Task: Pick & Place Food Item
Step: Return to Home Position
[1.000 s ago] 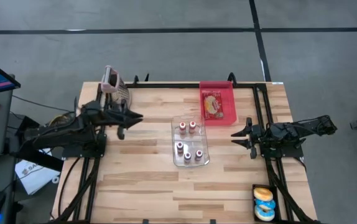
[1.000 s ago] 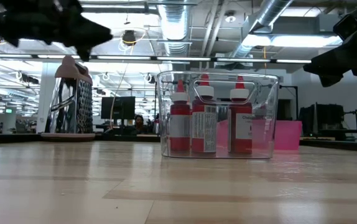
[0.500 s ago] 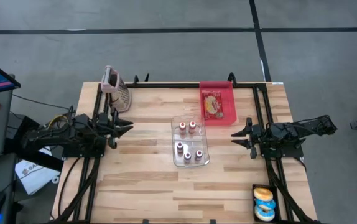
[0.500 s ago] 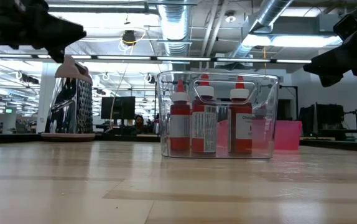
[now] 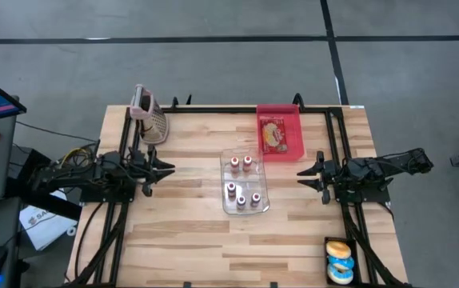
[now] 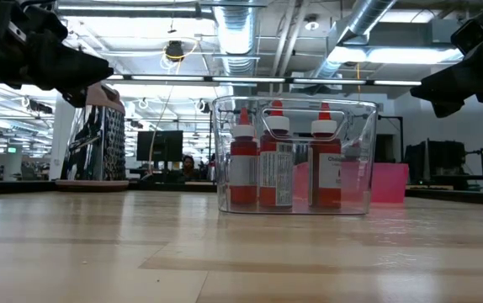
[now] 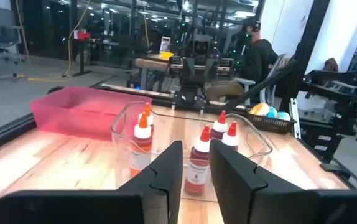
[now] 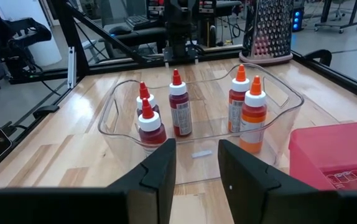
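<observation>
A red-and-yellow food packet [image 5: 274,134] lies flat in the pink bin [image 5: 296,136] at the table's far side. At the table's middle stands a clear tub [image 5: 244,182] holding several red sauce bottles [image 6: 275,164]. My left gripper [image 5: 165,169] hovers level over the table's left part, pointing at the tub, open with nothing between its fingers. My right gripper [image 5: 306,177] hovers to the right of the tub, also open with nothing in it. The wrist views show the tub [image 7: 185,155] [image 8: 197,124] ahead of each gripper.
A metal grater [image 5: 151,120] with a pink handle stands at the far left corner. A black tray with doughnuts [image 5: 339,262] sits at the near right corner. Bare wood lies in front of the tub and along the near edge. Black frame rails run along both sides.
My left gripper has drawn back toward the table's left edge and a little toward the near edge, sinking as it went, and still points across at the tub. Its finger gap looks the same. Nothing on the table has moved.
</observation>
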`<state>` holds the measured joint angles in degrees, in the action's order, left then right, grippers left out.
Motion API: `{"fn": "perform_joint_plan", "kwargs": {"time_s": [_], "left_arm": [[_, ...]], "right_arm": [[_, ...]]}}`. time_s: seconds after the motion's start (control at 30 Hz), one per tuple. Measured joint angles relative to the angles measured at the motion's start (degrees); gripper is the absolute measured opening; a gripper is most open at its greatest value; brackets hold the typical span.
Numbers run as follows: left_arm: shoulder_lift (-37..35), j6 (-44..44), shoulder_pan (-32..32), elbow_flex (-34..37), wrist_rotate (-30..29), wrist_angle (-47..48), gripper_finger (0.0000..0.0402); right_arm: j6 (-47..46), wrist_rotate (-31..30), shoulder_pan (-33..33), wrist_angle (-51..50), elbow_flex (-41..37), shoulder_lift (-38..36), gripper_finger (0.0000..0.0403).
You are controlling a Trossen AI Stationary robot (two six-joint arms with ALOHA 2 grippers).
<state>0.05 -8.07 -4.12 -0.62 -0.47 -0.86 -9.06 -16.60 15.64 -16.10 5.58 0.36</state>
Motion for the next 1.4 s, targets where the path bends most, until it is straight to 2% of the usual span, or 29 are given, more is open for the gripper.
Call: {"fn": "perform_joint_plan", "kwargs": {"time_s": [0.2, 0.43, 1.4], "left_arm": [[0.3, 1.7, 0.0, 0.0, 0.0, 0.1, 0.0076], [0.3, -2.2, 0.0, 0.1, 0.3, -0.4, 0.0076], [0.3, -2.3, 0.0, 0.2, 0.3, -0.6, 0.0076]], "right_arm": [[0.0, 0.0, 0.0, 0.0, 0.0, 0.0, 0.0113], [0.0, 0.0, 0.0, 0.0, 0.0, 0.0, 0.0113], [0.0, 0.0, 0.0, 0.0, 0.0, 0.0, 0.0113]]}}
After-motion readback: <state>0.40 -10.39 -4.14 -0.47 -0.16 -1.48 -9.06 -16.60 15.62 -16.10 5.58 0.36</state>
